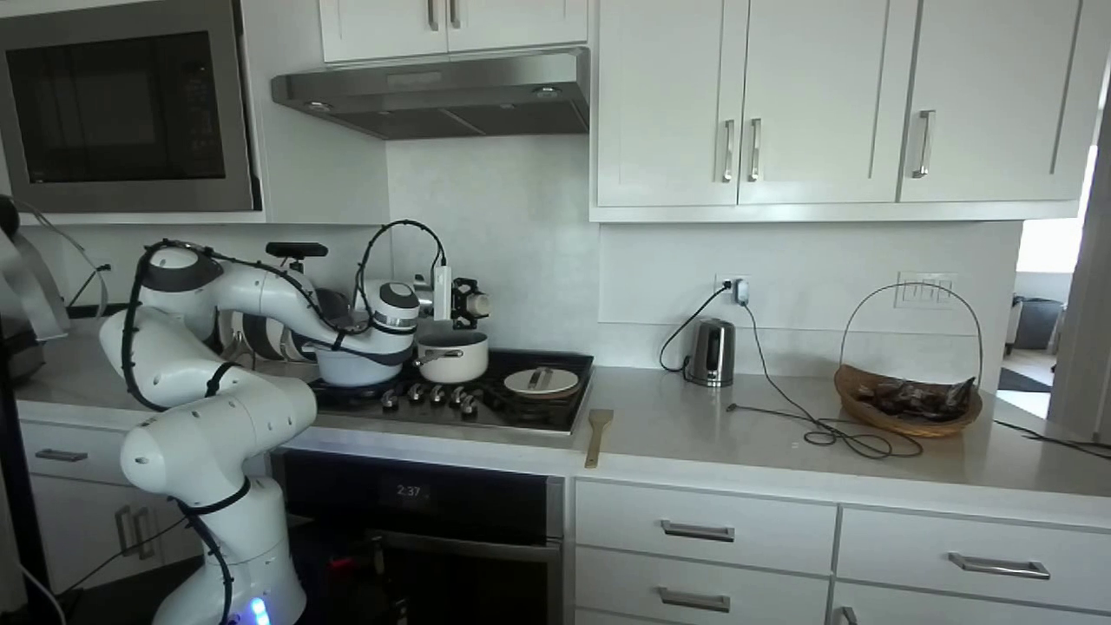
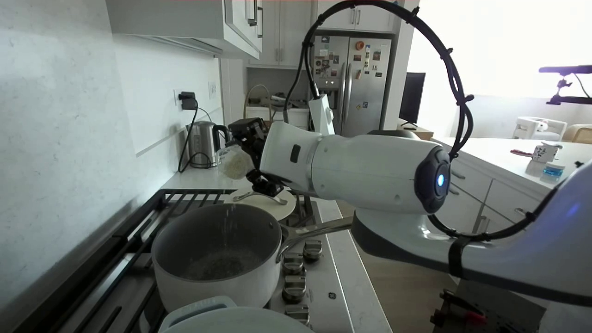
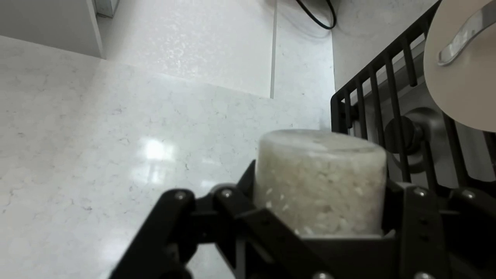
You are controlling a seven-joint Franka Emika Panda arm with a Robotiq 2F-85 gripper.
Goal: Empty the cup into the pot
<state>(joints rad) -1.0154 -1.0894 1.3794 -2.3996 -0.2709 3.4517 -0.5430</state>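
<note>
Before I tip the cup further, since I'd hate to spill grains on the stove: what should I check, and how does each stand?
1. Cup gripped: ok; the gripper is shut on it.
2. Cup emptied: not ok; many grains show in it.
3. Pot uncovered: ok; a lid lies apart on the stove.
4. Grains landing in the pot: ok; some show falling inside it in an exterior view.
5. Arm clear of the pot's handle: cannot tell; they overlap in an exterior view.
</note>
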